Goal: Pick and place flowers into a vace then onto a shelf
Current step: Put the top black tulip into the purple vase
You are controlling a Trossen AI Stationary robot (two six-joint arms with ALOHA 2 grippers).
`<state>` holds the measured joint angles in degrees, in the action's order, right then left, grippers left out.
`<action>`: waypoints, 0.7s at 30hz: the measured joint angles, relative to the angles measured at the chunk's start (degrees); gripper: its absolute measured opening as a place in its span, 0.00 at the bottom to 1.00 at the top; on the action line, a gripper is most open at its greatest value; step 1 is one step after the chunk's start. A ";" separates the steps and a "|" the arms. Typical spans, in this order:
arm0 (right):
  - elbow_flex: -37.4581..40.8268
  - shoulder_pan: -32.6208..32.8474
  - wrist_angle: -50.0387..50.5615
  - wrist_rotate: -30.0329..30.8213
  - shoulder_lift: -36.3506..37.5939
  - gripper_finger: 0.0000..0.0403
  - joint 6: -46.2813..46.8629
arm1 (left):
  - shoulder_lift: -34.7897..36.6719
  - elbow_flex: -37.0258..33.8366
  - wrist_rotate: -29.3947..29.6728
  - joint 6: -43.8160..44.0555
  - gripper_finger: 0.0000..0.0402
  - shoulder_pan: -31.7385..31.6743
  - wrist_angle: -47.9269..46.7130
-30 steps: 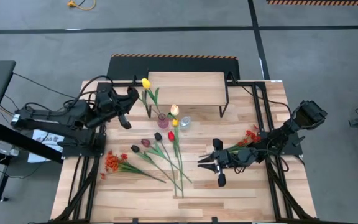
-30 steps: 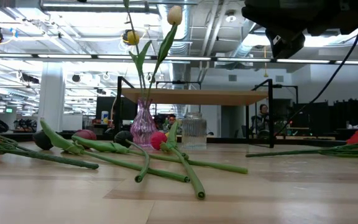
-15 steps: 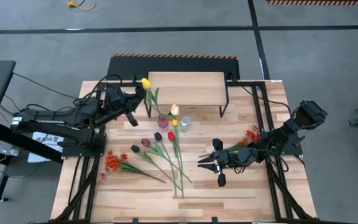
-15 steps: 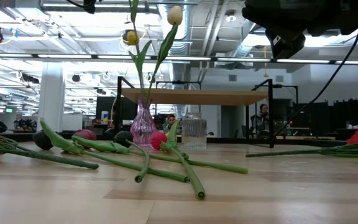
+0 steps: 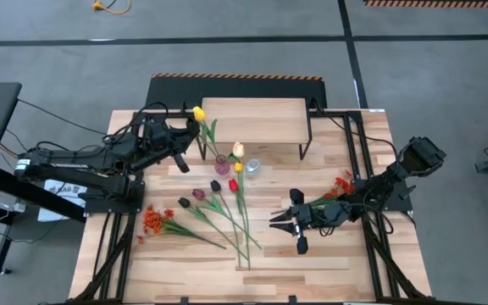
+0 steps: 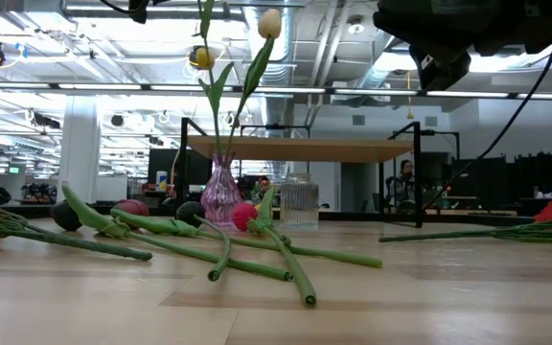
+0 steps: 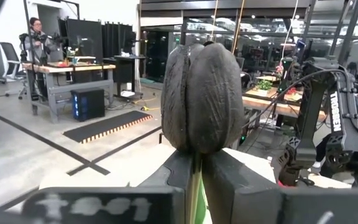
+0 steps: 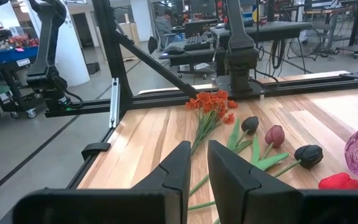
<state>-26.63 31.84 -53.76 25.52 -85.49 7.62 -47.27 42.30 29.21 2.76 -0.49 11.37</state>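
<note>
Overhead, left tool clamped on black tulip upper left of pink vase, right tool slightly open, empty, lower right.

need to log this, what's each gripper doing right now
left gripper: shut on a black tulip, held up near the pink vase
right gripper: slightly open, holding nothing, low over the table
</note>
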 joint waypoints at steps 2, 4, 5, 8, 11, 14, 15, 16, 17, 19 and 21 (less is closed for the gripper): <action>0.00 0.01 0.00 0.00 0.00 0.12 0.00 | 0.00 0.00 -0.05 0.22 0.06 0.00 -0.05; 0.00 0.02 0.00 0.00 0.00 0.12 0.00 | 0.00 0.00 -0.07 0.87 0.07 0.00 -0.07; 0.00 0.02 0.00 0.00 0.00 0.12 0.00 | 0.00 0.00 -0.07 1.12 0.09 0.00 -0.21; 0.00 0.01 0.00 0.00 0.00 0.12 0.00 | 0.00 0.00 -0.09 1.56 0.14 0.00 -0.89; 0.00 0.02 0.00 0.00 0.00 0.12 0.00 | 0.00 0.00 -0.28 2.89 0.21 0.00 -2.71; 0.00 0.01 0.00 0.00 0.00 0.12 0.00 | 0.00 0.40 -0.50 4.91 0.28 0.00 -6.46; 0.00 0.01 0.00 0.00 0.00 0.12 0.00 | 0.00 0.91 -0.63 5.71 0.31 0.00 -8.44; 0.00 0.01 0.00 0.00 0.00 0.12 0.00 | 0.00 1.60 -0.91 6.60 0.33 0.00 -10.68; 0.00 0.02 -0.01 0.00 0.00 0.12 0.00 | 0.00 2.48 -1.09 7.50 0.35 0.00 -13.14; 0.00 0.02 0.00 0.00 0.00 0.12 0.00 | 0.00 4.26 -1.87 9.24 0.40 0.00 -18.43; 0.00 0.02 0.00 0.00 0.00 0.12 0.01 | 0.00 6.02 -2.11 10.86 0.43 0.00 -23.75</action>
<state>-26.63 31.86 -53.76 25.52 -85.49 7.63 -47.27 48.33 27.10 13.62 -0.49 -12.38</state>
